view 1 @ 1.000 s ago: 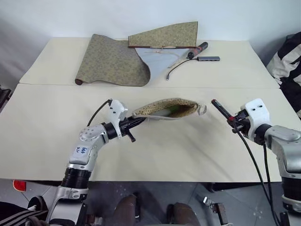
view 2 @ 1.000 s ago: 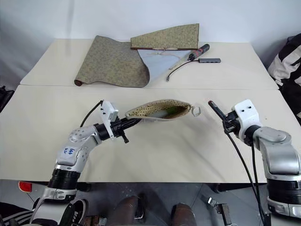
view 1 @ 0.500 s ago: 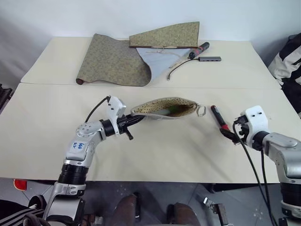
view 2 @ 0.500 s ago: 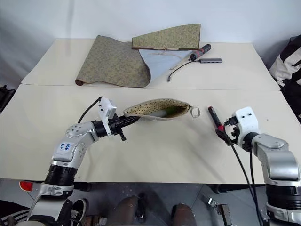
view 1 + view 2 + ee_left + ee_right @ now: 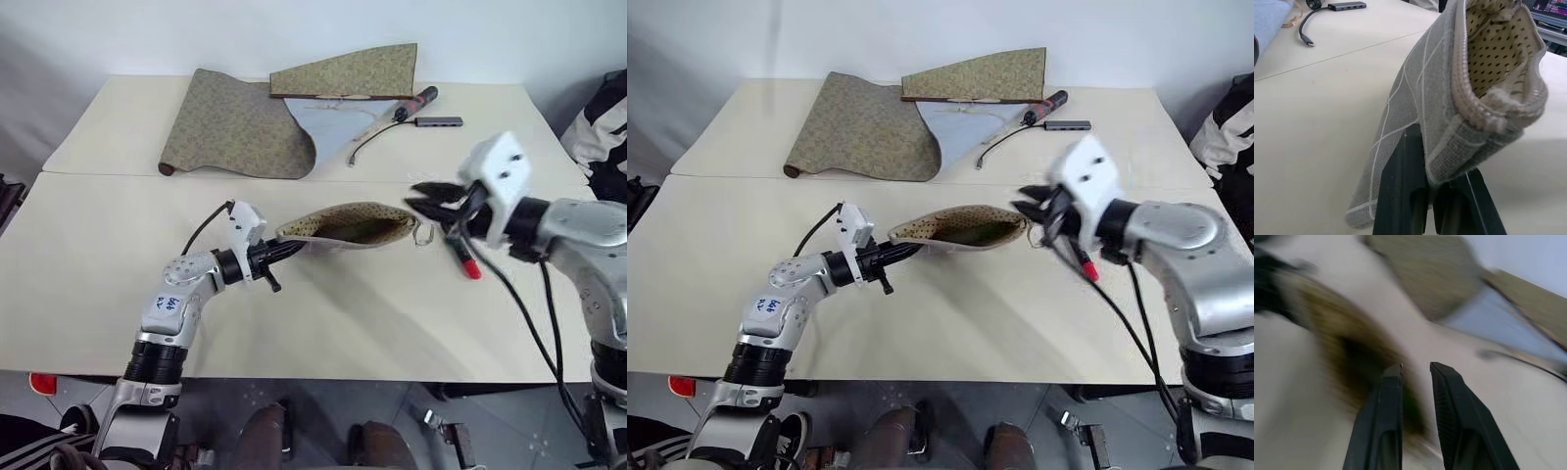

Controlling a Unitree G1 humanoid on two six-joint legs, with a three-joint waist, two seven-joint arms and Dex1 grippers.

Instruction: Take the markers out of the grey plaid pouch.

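While the left gripper (image 5: 286, 252) pins the grey plaid pouch (image 5: 353, 225) end, mouth open above the table (image 5: 98, 294).
Right gripper (image 5: 419, 199), fingers slightly apart and empty, should enter straight, pinching one marker inside; red marker (image 5: 462, 257) lies beside the pouch.

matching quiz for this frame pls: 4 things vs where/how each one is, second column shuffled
Things:
1. grey plaid pouch
2. red marker
3. olive cloth scroll
4. right gripper

States:
A. unrolled on the far table
B. hovering, fingers slightly apart, empty
C. lying on the near table, out of the pouch
D. mouth open, one end pinched by the left gripper

Pairs: 1-D, 2-C, 3-A, 4-B
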